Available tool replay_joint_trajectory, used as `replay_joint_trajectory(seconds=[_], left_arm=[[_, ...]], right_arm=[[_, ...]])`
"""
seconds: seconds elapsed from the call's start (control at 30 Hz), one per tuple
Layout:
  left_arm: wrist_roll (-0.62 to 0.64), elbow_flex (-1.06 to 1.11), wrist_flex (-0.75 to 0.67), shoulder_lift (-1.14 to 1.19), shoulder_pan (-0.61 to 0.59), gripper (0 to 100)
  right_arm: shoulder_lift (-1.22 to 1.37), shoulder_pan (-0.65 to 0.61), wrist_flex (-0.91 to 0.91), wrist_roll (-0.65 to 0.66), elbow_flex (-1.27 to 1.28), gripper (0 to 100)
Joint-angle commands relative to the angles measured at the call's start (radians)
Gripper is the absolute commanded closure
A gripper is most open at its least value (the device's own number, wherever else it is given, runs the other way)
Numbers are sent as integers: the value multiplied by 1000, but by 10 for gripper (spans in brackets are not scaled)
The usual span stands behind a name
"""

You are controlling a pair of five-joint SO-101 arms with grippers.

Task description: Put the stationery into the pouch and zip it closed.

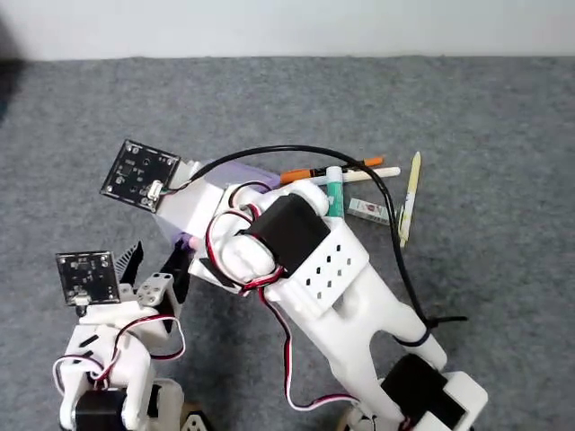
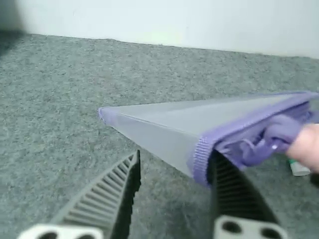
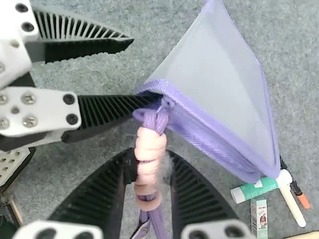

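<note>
**A:** Quick check, where's your pouch sitting?

**B:** Your purple mesh pouch [image 3: 219,94] is held above the grey bench [image 1: 485,117], tilted, with its zip corner between your two grippers. Your right gripper [image 3: 151,164] is pinched narrow on the pink zip pull [image 3: 149,142] hanging off that corner.

**A:** And your left?

**B:** Your left gripper [image 2: 174,194] is about half open, one jaw touching the pouch's purple edge. The stationery's outside the pouch: orange pen [image 1: 310,172], white pen [image 1: 373,174], green-capped tube [image 1: 334,193], small box [image 1: 368,210] and yellow stick [image 1: 411,193], bunched on the bench just beside it.
</note>
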Motion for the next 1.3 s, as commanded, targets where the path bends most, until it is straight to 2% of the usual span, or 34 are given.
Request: replay_joint_trajectory(seconds=[0.0,0.13,0.3,0.6,0.8,1.0,1.27], left_arm=[[-41,4,-17,-6,-9,878],[-80,4,-17,-6,-9,987],[-83,4,-9,-6,-9,987],[-80,4,-9,-6,-9,987],[-81,5,-8,-6,-5,987],[-83,-1,-11,-8,2,982],[-81,16,-12,-8,0,760]], right_arm=[[-50,-15,41,-12,-11,991],[-51,-15,42,-12,-11,991],[-79,21,42,-11,2,991],[-367,145,41,44,362,991],[-483,245,41,44,431,991],[-490,222,41,44,431,991],[-490,147,41,41,431,991]])
